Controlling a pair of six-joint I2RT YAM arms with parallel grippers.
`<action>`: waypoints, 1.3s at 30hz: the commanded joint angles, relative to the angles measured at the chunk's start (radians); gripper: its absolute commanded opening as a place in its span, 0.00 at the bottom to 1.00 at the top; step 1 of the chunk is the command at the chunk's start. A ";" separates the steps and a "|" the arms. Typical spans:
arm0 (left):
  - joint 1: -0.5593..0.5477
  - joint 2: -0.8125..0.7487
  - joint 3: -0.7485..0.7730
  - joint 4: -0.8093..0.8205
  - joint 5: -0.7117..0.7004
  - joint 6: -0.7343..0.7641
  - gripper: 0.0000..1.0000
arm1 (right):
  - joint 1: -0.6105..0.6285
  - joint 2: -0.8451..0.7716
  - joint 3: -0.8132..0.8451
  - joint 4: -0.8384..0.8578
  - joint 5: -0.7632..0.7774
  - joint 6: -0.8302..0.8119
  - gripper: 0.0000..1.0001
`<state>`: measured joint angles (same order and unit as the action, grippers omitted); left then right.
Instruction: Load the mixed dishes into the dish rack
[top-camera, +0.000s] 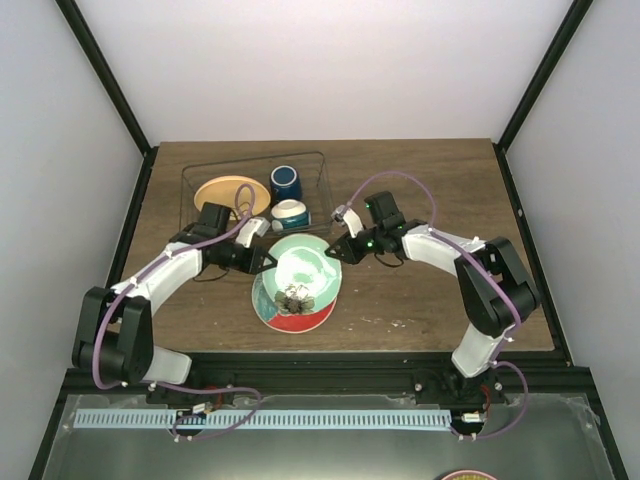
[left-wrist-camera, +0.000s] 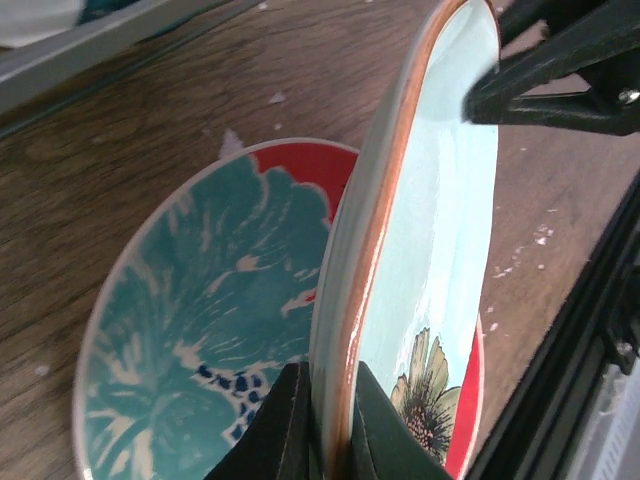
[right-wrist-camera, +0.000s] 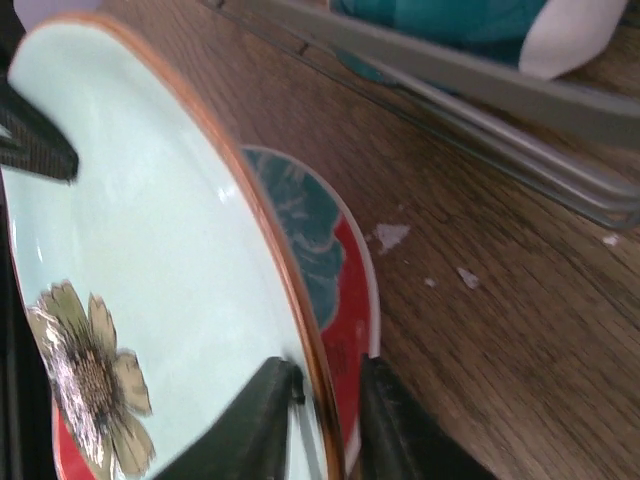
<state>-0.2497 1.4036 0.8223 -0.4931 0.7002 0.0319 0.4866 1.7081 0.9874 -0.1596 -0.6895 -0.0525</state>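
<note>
The mint-green plate with a red-brown edge and a flower mark is tilted up off the table, held between both arms. My left gripper is shut on its rim. My right gripper is opening around the opposite rim, one finger on the mint face. The grey wire dish rack stands behind. It holds the orange-yellow plate, the dark blue mug and the white-and-teal bowl.
A red-and-teal patterned plate lies flat on the wooden table right under the lifted plate, and shows in the left wrist view. The rack's near wall is close beyond my right gripper. Black frame posts flank the table.
</note>
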 joint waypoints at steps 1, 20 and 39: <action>-0.028 -0.052 0.075 0.018 0.153 0.031 0.00 | 0.028 -0.030 0.076 -0.029 -0.015 -0.038 0.26; -0.025 -0.170 0.391 -0.350 -0.194 0.156 0.00 | -0.131 -0.248 0.100 -0.054 0.049 -0.003 0.89; -0.041 -0.331 0.605 -0.511 -0.841 0.424 0.00 | -0.161 -0.064 0.146 0.126 -0.039 0.102 0.93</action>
<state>-0.2787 1.1072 1.4010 -1.0485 -0.0204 0.3759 0.3305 1.6081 1.0630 -0.0555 -0.6922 0.0441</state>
